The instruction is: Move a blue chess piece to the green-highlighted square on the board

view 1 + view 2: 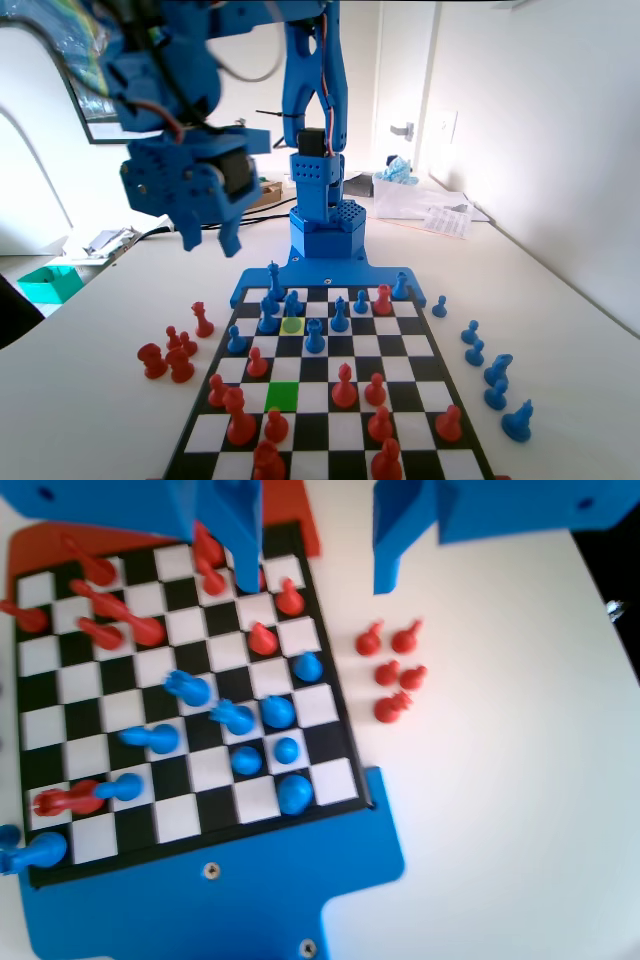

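Gripper point(215, 240) open, raised — blue chess piece point(292, 304) well below; untouched.

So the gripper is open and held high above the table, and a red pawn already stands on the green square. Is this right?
Not quite. In the fixed view the green-highlighted square is empty. The gripper is indeed open and high above the table.

One board point(330, 420), one green-highlighted square point(283, 396), one yellow square point(292, 324).
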`<action>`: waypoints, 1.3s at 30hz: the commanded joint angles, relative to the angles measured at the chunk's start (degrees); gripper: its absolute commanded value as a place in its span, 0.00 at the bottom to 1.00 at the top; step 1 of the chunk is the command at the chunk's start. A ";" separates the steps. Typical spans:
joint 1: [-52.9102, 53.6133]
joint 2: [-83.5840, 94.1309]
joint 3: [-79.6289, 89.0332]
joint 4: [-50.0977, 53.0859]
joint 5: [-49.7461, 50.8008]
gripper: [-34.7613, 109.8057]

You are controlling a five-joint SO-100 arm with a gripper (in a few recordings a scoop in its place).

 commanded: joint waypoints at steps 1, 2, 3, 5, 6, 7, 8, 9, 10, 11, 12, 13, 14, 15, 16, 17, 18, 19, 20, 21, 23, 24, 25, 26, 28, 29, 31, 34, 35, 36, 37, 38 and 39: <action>-4.92 6.77 0.97 -0.97 2.81 0.34; -6.15 7.03 1.14 -1.23 3.78 0.34; -7.29 7.21 1.32 -1.67 4.57 0.34; -9.32 7.47 2.02 -2.90 5.98 0.34; -10.20 7.47 2.46 -3.60 6.50 0.34; -10.90 7.47 3.08 -4.22 6.86 0.34; -11.51 7.56 3.78 -4.75 7.03 0.34; -12.22 7.56 4.66 -5.36 7.29 0.34; -12.66 7.56 5.62 -6.15 7.38 0.34; -13.10 7.56 6.86 -7.03 7.38 0.34; -13.45 7.56 8.09 -8.00 7.38 0.34; -13.71 7.56 9.40 -9.05 7.38 0.34; -13.97 7.47 10.72 -10.11 7.38 0.34; -14.15 7.29 12.04 -11.25 7.38 0.34; -14.24 7.29 13.36 -12.48 7.38 0.34; -14.50 7.21 14.85 -13.89 7.21 0.34; -14.68 7.21 16.35 -15.29 7.21 0.34; -14.85 7.21 17.67 -16.44 7.12 0.34; -14.94 7.21 18.81 -17.40 7.12 0.34; -15.12 7.21 19.86 -18.19 7.12 0.34; -15.29 7.21 21.36 -18.98 7.03 0.34; -15.29 7.21 21.80 -19.16 7.03 0.34; -15.29 7.21 22.24 -19.34 7.03 0.34; -15.29 7.21 22.50 -19.42 7.03 0.34; -15.12 7.21 22.94 -19.42 7.03 0.34; -15.03 7.21 23.12 -19.42 6.94 0.34; -14.68 7.21 23.64 -19.51 6.59 0.34; -13.97 7.21 24.61 -20.30 6.06 0.34; -13.80 7.21 24.87 -20.65 5.80 0.34; -13.62 7.21 25.31 -21.09 5.54 0.34; -13.45 7.21 25.75 -21.53 5.27 0.34; -13.36 7.21 26.19 -22.06 5.10 0.34; -13.27 7.12 26.72 -22.50 5.01 0.34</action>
